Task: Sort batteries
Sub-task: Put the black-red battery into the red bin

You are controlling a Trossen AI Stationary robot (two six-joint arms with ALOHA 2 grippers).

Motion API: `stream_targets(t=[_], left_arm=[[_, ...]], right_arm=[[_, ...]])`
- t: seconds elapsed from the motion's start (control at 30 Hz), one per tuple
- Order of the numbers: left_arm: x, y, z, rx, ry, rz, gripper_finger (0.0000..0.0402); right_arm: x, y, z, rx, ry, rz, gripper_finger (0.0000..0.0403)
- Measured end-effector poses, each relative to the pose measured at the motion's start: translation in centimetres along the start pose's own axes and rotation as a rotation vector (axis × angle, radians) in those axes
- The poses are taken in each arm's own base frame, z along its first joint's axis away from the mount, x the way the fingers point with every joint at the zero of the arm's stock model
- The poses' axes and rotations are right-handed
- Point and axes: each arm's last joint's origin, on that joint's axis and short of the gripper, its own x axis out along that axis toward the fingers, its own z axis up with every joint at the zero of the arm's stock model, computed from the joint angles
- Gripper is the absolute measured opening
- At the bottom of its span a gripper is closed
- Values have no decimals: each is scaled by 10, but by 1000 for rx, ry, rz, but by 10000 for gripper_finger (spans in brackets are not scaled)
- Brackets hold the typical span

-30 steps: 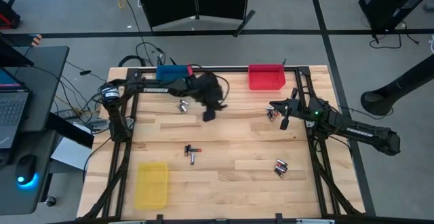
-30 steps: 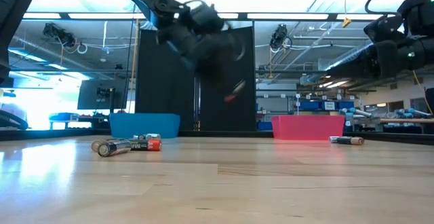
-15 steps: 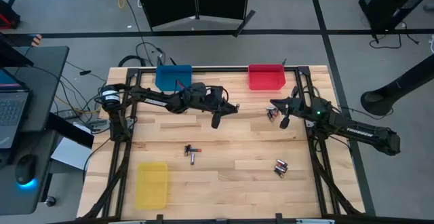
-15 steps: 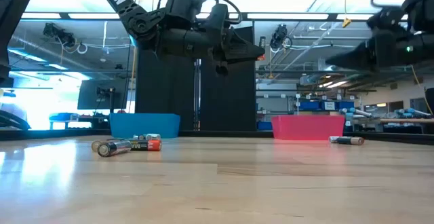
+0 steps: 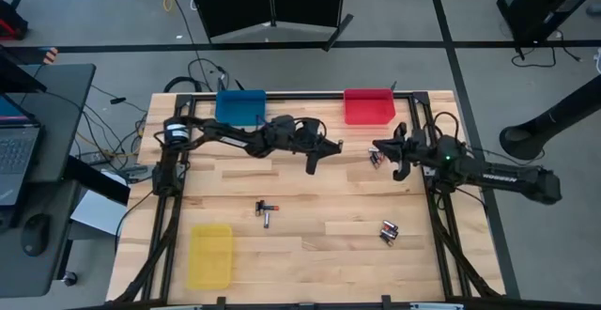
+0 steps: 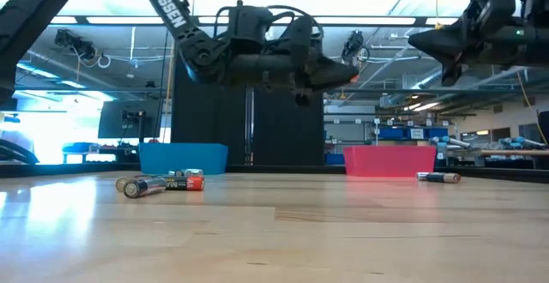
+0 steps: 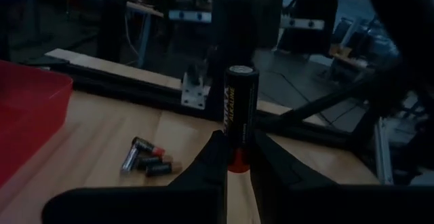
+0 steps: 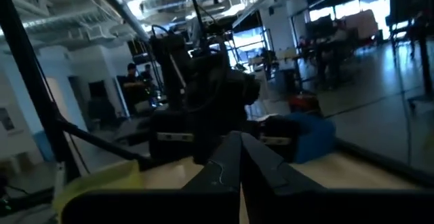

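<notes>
My left gripper (image 5: 329, 147) hangs above the table's far middle, pointing level toward the right edge, shut on a black battery (image 7: 241, 105) with a red end. My right gripper (image 5: 390, 156) hovers at the far right, shut and with nothing between its fingers (image 8: 239, 149). Under it, a small group of batteries (image 5: 376, 158) lies on the wood. Two more groups of batteries (image 5: 266, 212) (image 5: 388, 232) lie nearer the front. In the low view, batteries (image 6: 160, 183) (image 6: 439, 177) rest on their sides. My left gripper pinches the black battery by its red end (image 7: 235, 159) between its two fingers (image 7: 211, 157). The fingers come level from the table's left and lie across the battery. The battery sticks out crosswise from the fingertips, lifted clear of the table.
A blue bin (image 5: 240, 104) and a red bin (image 5: 368, 106) stand at the far edge, a yellow bin (image 5: 209, 255) at the near left. Bare wood lies between the battery groups. A black frame rail (image 5: 441, 207) runs along the right side.
My left gripper has swung up from pointing down to pointing level and has gone toward the table's right edge, away from the blue bin, keeping the battery. My right gripper has risen a little and tipped upward.
</notes>
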Motion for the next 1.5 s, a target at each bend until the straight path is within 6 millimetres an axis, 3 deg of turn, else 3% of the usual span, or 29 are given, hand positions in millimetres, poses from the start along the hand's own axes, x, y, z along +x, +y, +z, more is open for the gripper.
stream_targets(t=[0.3,0.63,1.2,1.3,1.43,1.5], left_arm=[[27,4,25,-45,-7,-59,42],[33,2,35,-22,30,-84,42],[35,-2,38,-25,36,-155,42],[35,-2,37,-29,42,-155,42],[36,-3,36,-30,47,-156,48],[35,-3,36,-31,50,-155,50]], right_arm=[[21,11,5,94,94,-23,96],[39,16,18,125,112,-57,163],[65,19,25,115,136,-54,157],[67,19,24,107,138,-53,130],[68,18,21,105,155,-54,65],[70,18,19,101,162,-55,65]])
